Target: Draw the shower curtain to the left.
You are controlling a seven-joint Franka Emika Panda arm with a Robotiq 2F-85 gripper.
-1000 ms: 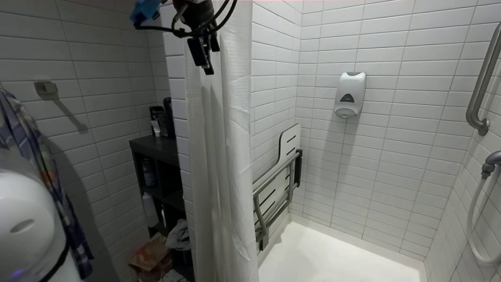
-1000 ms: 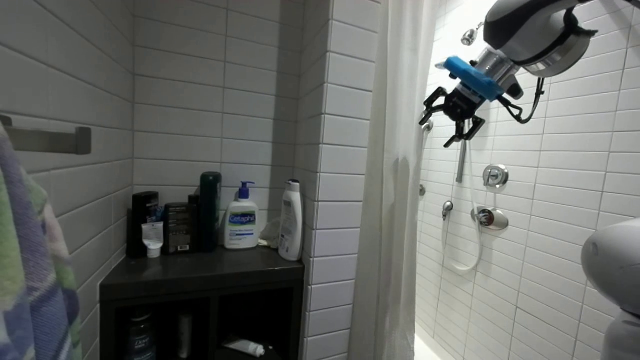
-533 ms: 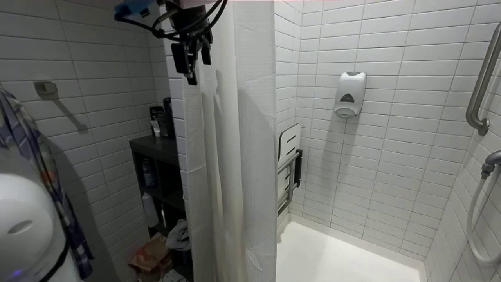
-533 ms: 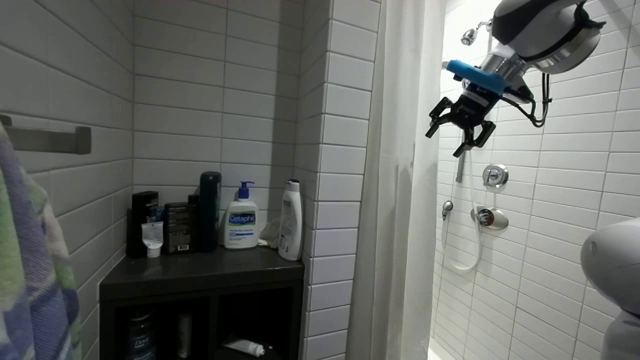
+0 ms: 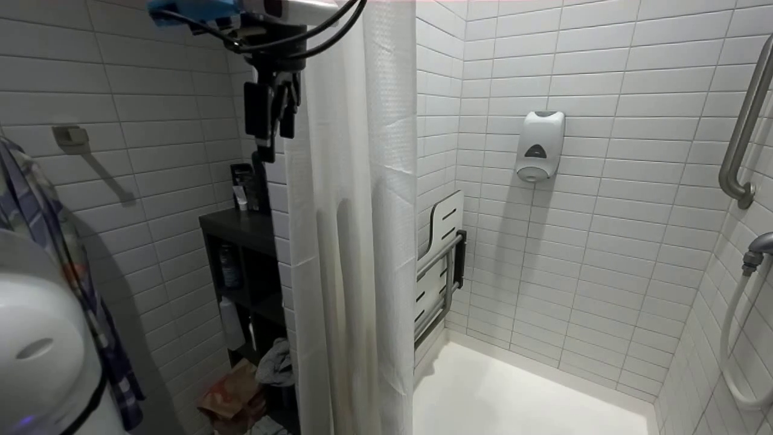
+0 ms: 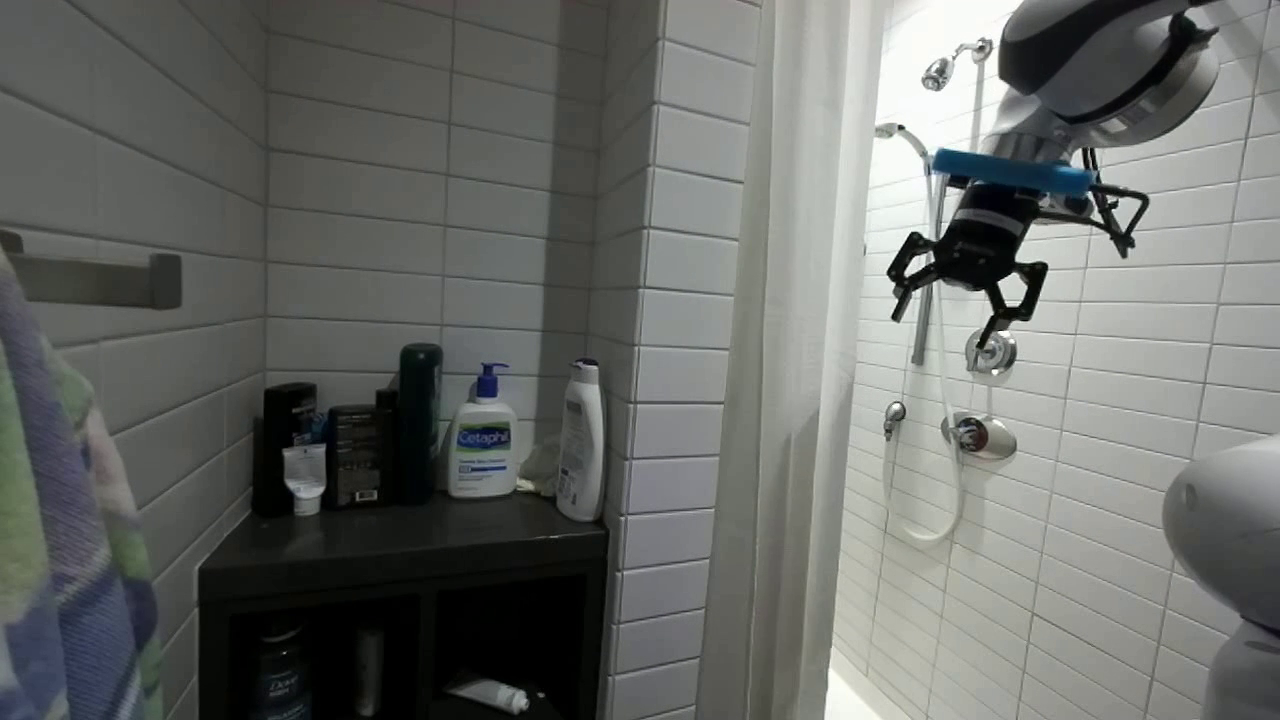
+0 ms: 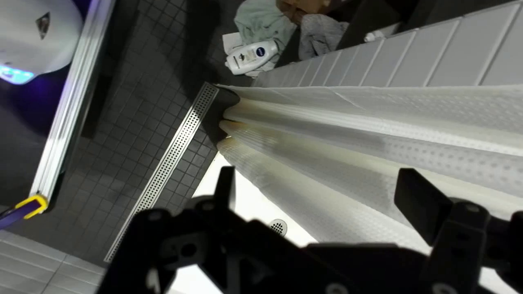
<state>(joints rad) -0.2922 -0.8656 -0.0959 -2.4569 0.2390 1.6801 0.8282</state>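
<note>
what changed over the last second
The gripper lowered, tipped to point more steeply down, and in an exterior view shifted right, away from the curtain. The curtain's edge swung right in both exterior views, then back somewhat. Nothing gripped or released: gripper still open. Bottles unmoved.

The arm has rounded white housings, black sections and a silver band. A thick blue plate adjoins the black, two-fingered gripper. Cables are black.
</note>
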